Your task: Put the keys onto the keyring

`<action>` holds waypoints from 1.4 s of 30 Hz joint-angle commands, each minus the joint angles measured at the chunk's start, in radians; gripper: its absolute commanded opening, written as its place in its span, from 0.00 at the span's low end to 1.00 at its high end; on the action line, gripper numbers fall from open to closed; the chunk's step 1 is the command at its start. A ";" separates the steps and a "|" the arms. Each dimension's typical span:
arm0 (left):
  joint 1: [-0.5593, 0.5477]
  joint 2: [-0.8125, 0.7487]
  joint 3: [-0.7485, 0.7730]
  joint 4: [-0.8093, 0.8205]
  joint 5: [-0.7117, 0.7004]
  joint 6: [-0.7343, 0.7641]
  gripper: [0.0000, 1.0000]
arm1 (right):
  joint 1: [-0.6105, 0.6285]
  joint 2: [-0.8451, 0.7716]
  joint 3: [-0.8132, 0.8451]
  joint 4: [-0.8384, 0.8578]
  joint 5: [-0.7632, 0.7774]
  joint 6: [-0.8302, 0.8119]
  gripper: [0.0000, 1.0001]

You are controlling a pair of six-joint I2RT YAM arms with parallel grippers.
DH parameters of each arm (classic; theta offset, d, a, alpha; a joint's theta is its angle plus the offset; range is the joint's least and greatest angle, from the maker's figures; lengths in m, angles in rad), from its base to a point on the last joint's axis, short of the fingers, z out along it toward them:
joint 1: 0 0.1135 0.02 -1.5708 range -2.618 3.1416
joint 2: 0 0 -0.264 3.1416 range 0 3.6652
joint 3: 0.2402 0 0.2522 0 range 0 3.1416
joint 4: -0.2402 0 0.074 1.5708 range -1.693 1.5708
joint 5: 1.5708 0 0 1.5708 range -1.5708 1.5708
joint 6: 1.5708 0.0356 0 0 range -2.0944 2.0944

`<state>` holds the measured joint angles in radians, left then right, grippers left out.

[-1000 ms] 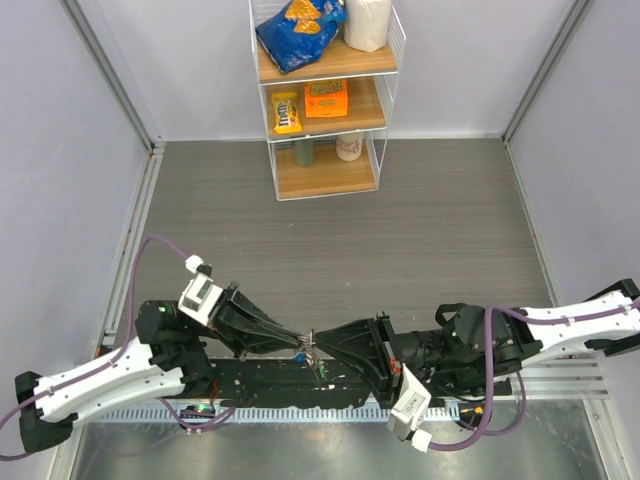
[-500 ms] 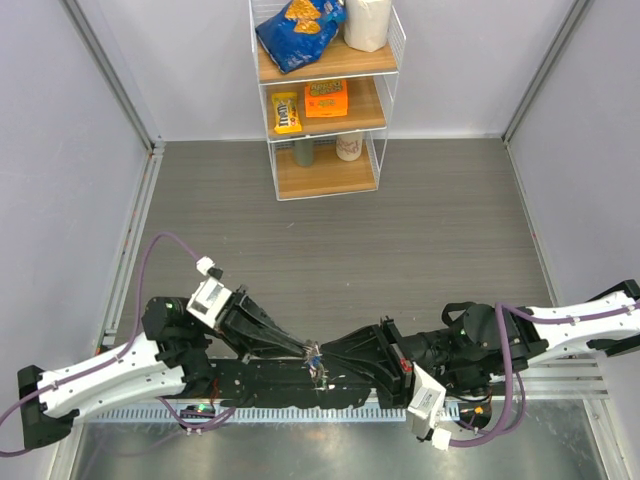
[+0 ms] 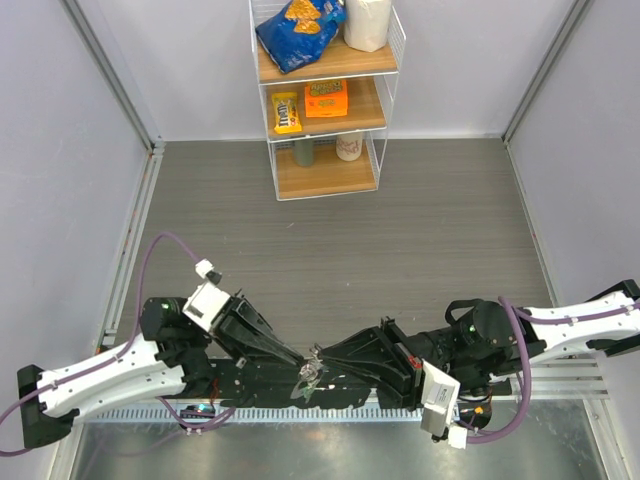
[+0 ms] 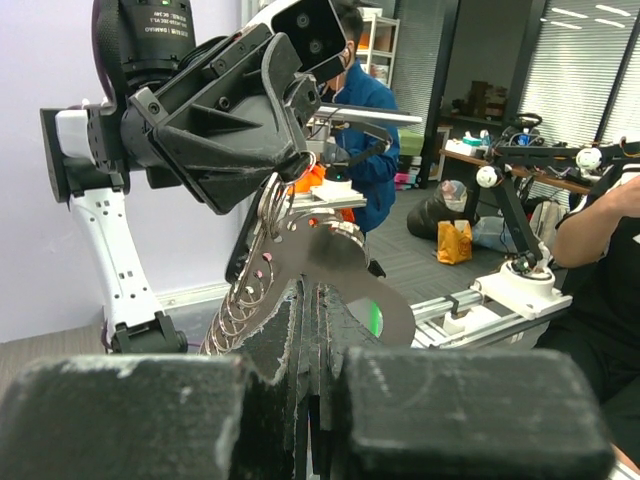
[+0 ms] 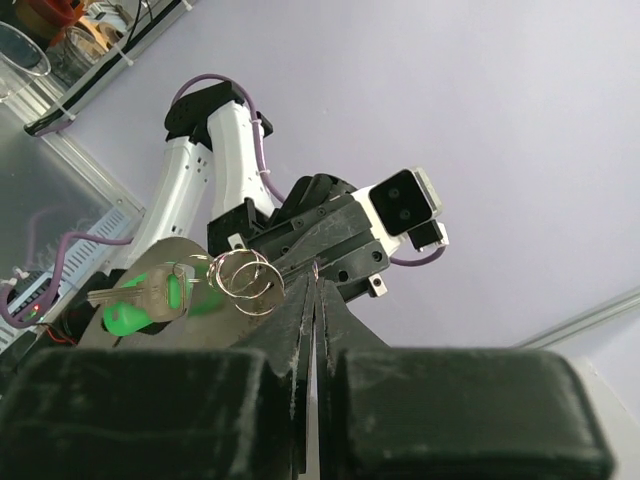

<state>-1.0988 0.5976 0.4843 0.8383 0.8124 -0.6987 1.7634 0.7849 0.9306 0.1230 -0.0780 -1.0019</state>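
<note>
The keyring [image 3: 311, 366] hangs between my two gripper tips, high above the black base plate. My left gripper [image 3: 297, 358] is shut on the flat grey tag of the keyring. In the left wrist view my left gripper [image 4: 318, 296] has the wire coils of the keyring [image 4: 248, 292] just to its left. My right gripper [image 3: 323, 356] faces it tip to tip. In the right wrist view my right gripper [image 5: 315, 282] is shut on a thin wire of the keyring [image 5: 245, 275]. The green key [image 5: 140, 300] dangles to the left there. Other keys are not visible.
A wire shelf rack [image 3: 325, 100] with snack packs and cups stands at the back centre. A black base plate [image 3: 250, 388] and a metal rail [image 3: 560, 375] run along the near edge. Grey walls close in both sides.
Both grippers have sunk toward the near edge with the keyring and key between them. The right wrist has rolled, and its camera has swung to the right.
</note>
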 commanded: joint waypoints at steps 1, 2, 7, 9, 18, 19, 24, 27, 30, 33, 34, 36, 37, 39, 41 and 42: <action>-0.003 -0.039 0.019 0.019 -0.013 -0.001 0.04 | 0.001 0.007 0.017 0.087 -0.019 0.035 0.05; -0.003 -0.054 0.020 0.004 -0.022 0.005 0.08 | 0.001 0.007 0.019 0.087 -0.019 0.037 0.05; -0.004 -0.116 0.057 -0.117 -0.064 0.045 0.24 | -0.002 0.010 0.016 0.073 -0.014 0.081 0.05; -0.004 -0.131 0.065 -0.143 -0.073 0.054 0.28 | -0.007 0.010 0.008 0.078 -0.005 0.106 0.05; -0.003 -0.153 0.106 -0.260 -0.114 0.105 0.36 | -0.036 0.056 0.070 0.020 0.070 0.321 0.05; -0.004 -0.153 0.112 -0.275 -0.122 0.113 0.36 | -0.039 0.062 0.082 0.012 0.075 0.333 0.05; -0.003 -0.148 0.135 -0.340 -0.156 0.136 0.36 | -0.064 0.085 0.119 -0.046 0.124 0.419 0.05; -0.003 -0.144 0.143 -0.364 -0.174 0.143 0.36 | -0.085 0.097 0.137 -0.057 0.126 0.460 0.06; -0.004 -0.147 0.146 -0.395 -0.194 0.151 0.36 | -0.102 0.105 0.149 -0.066 0.127 0.486 0.05; -0.003 -0.153 0.148 -0.421 -0.217 0.162 0.36 | -0.119 0.117 0.165 -0.080 0.127 0.505 0.06; -0.003 -0.153 0.151 -0.432 -0.223 0.165 0.36 | -0.120 0.117 0.166 -0.085 0.127 0.506 0.06; -0.004 -0.153 0.155 -0.456 -0.240 0.172 0.35 | -0.127 0.119 0.166 -0.086 0.119 0.508 0.05; -0.004 -0.151 0.158 -0.461 -0.245 0.174 0.35 | -0.130 0.119 0.166 -0.086 0.116 0.508 0.05; -0.004 -0.147 0.166 -0.473 -0.249 0.179 0.35 | -0.133 0.119 0.166 -0.086 0.113 0.508 0.05; -0.004 -0.144 0.168 -0.478 -0.254 0.179 0.34 | -0.136 0.120 0.165 -0.086 0.115 0.508 0.05; -0.004 -0.142 0.169 -0.478 -0.256 0.180 0.34 | -0.137 0.120 0.165 -0.088 0.112 0.511 0.06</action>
<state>-1.0996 0.4515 0.6094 0.3763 0.5858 -0.5388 1.6337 0.9100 1.0454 -0.0166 0.0284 -0.5152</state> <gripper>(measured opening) 0.347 0.058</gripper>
